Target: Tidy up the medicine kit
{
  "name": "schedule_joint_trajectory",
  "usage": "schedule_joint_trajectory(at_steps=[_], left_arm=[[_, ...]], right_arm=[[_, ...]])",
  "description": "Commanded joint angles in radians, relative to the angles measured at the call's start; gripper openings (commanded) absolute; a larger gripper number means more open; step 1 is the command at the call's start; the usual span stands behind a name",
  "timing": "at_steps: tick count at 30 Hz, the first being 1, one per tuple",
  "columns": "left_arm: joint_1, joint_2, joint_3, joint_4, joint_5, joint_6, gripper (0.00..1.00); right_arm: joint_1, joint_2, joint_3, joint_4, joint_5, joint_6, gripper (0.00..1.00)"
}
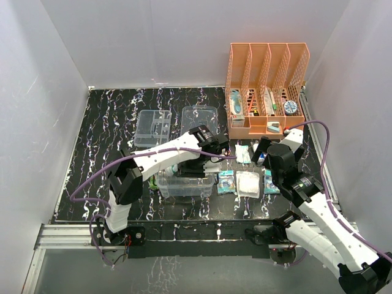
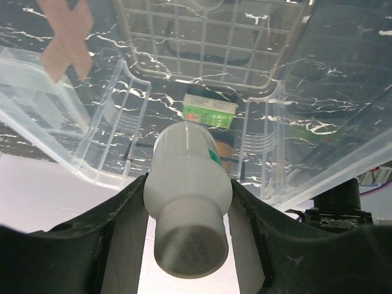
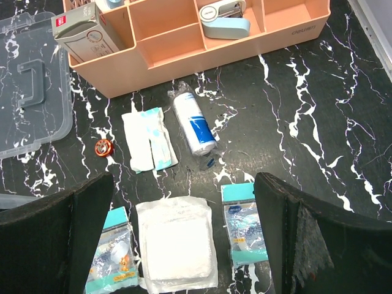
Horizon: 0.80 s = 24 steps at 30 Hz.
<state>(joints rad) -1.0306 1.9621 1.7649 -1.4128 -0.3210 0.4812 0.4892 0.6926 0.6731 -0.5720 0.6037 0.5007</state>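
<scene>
The deep clear box [image 1: 166,188] stands at the table's near middle. Its divided tray [image 1: 151,128] and handled lid [image 1: 201,116] lie behind it. My left gripper [image 1: 197,166] hangs over the box, shut on a white bottle [image 2: 187,196], cap toward the camera. Below it a green-and-white carton [image 2: 210,110] lies in the box [image 2: 104,144]. My right gripper [image 3: 182,202] is open and empty above a white gauze pad [image 3: 177,242], two teal packets [image 3: 113,254] [image 3: 245,233], a blue-labelled wrapped roll [image 3: 194,122] and a folded white-blue packet [image 3: 147,139].
The tall orange file rack [image 1: 267,86] stands at the back right, its base compartments [image 3: 184,37] holding small items. A small orange round thing [image 3: 103,147] lies beside the lid [image 3: 30,92]. A tan cross-shaped plaster [image 2: 64,33] shows near the box. White walls surround the table.
</scene>
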Motion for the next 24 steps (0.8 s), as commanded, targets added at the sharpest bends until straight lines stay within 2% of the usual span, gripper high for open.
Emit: schedule_joint_trajectory(at_steps=[1, 7, 12, 22, 24], left_arm=[[-0.001, -0.048, -0.006, -0.03, 0.052, -0.03, 0.0], [0.01, -0.03, 0.06, -0.029, 0.154, -0.111, 0.0], [0.018, -0.052, 0.0, -0.029, 0.294, -0.163, 0.0], [0.046, -0.026, 0.01, -0.03, 0.265, -0.159, 0.0], [0.055, -0.019, 0.014, -0.028, 0.218, -0.156, 0.0]], right_arm=[[0.005, -0.02, 0.026, 0.029, 0.024, 0.009, 0.98], [0.004, -0.028, 0.025, 0.027, 0.022, 0.009, 0.98], [0.005, -0.03, 0.025, 0.028, 0.023, 0.008, 0.98], [0.005, -0.045, 0.02, 0.026, 0.019, 0.01, 0.98], [0.005, -0.046, 0.02, 0.026, 0.018, 0.01, 0.98]])
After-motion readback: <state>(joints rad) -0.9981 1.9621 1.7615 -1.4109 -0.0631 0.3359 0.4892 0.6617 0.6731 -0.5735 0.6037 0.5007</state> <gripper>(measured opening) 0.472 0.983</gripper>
